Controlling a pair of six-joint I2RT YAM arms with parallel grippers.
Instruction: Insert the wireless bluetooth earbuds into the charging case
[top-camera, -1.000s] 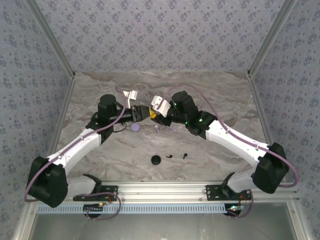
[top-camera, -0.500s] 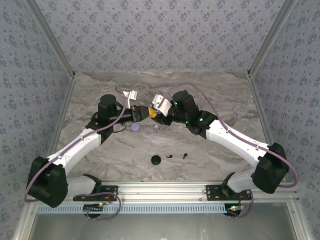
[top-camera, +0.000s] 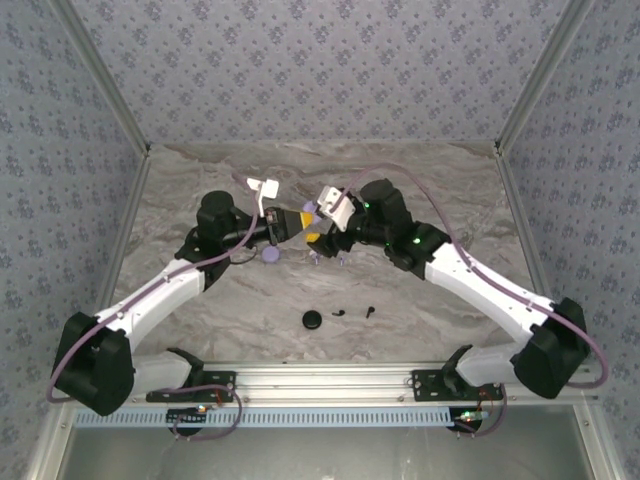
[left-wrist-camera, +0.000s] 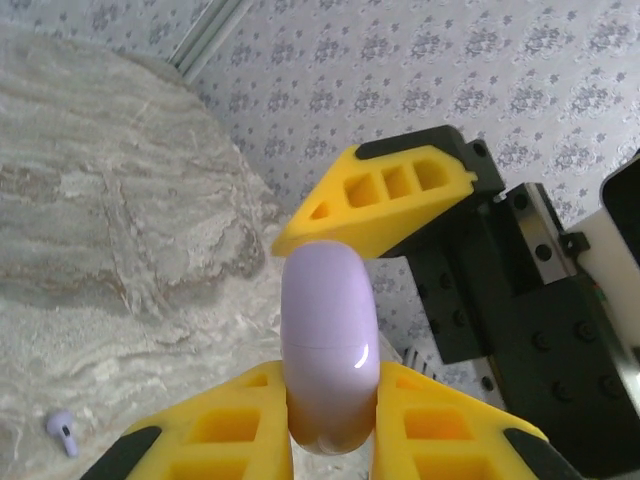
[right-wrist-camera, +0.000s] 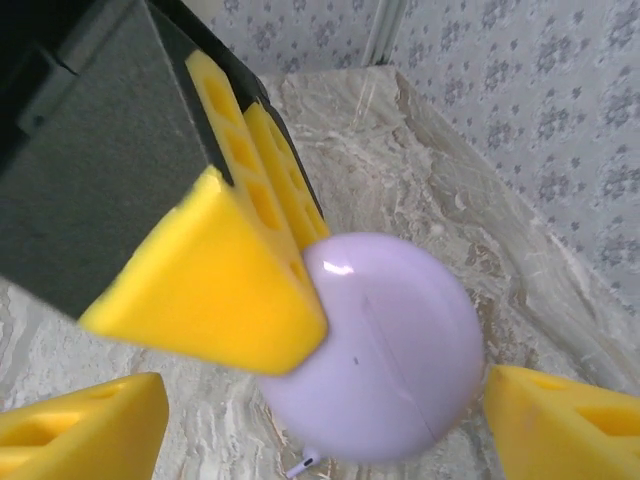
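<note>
Swung outward since a second ago, with right gripper (right-wrist-camera: 325, 415) now spread wide, jaws standing either side of lilac charging case (left-wrist-camera: 328, 340) and clear of it. Pinched tight across its flat faces by left gripper (left-wrist-camera: 330, 420), up in the air over the table (top-camera: 200, 180). Best to keep that pinch steady, seam turned toward the free fingers, and lift the lid before fetching lilac earbuds (top-camera: 313, 258) lying on the marble below
</note>
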